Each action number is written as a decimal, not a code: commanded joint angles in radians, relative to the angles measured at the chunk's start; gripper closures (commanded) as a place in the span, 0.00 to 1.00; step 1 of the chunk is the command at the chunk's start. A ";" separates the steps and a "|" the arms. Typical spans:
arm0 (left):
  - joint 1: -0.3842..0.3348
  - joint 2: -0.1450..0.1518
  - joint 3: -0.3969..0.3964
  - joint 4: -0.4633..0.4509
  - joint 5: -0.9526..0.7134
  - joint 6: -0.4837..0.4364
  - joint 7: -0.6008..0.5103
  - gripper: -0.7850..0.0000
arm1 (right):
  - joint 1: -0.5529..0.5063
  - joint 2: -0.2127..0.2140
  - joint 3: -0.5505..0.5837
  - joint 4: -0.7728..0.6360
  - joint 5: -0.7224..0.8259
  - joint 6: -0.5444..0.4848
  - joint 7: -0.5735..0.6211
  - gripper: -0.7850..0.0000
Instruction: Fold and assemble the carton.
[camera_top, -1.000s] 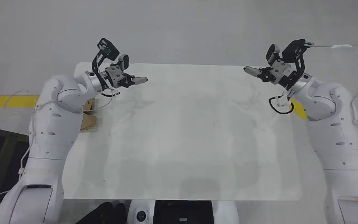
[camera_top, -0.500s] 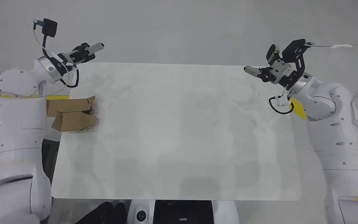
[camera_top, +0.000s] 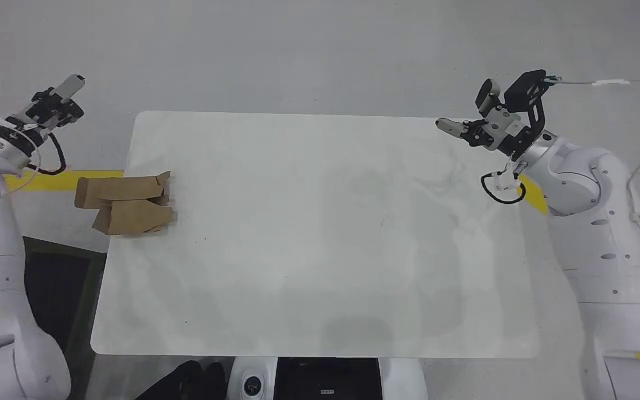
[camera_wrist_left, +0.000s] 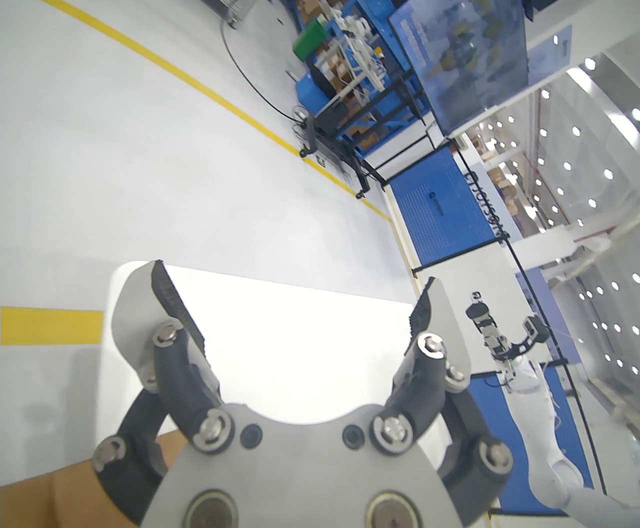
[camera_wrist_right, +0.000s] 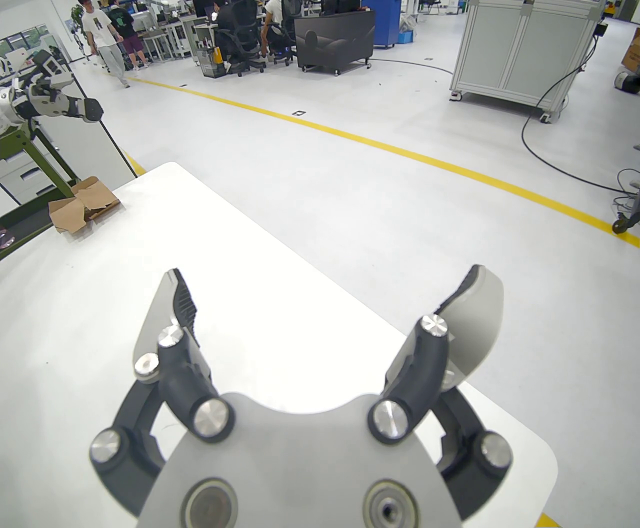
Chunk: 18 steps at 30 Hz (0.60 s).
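Hanging part way over the left side of the counter (camera_top: 320, 250), the carton (camera_top: 125, 203) looks like a brown, bent shape with loose flaps. From above it is hard to make out how its flaps are folded or which side is up. In the left wrist view a brown corner of it peeks out low down. It is cut off by the picture edge and partly hidden behind the tool's black links. In the right wrist view the carton is far off and small, sitting at the far edge of the counter with its flaps sticking up.

The left tool (camera_wrist_left: 295, 275) is spread wide, and nothing is between its two fingers. It is held out past the far left corner of the counter, over the floor. It is apart from the carton and touches nothing.

The right tool (camera_wrist_right: 325, 274) is spread wide too, and it holds nothing. It hangs over the far right corner of the counter, well apart from the carton. It does not touch the white top below it.
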 joint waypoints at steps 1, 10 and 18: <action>0.024 0.015 -0.043 0.005 0.033 0.022 0.016 0.00 | 0.000 0.000 0.000 0.000 0.000 0.000 0.000 0.00; 0.140 0.055 -0.167 0.009 0.053 0.127 0.024 0.00 | 0.000 0.000 0.000 0.000 0.000 0.000 0.000 0.00; 0.307 0.057 -0.194 -0.076 -0.009 0.148 0.000 0.00 | 0.000 0.000 0.000 0.000 0.000 0.000 0.000 0.00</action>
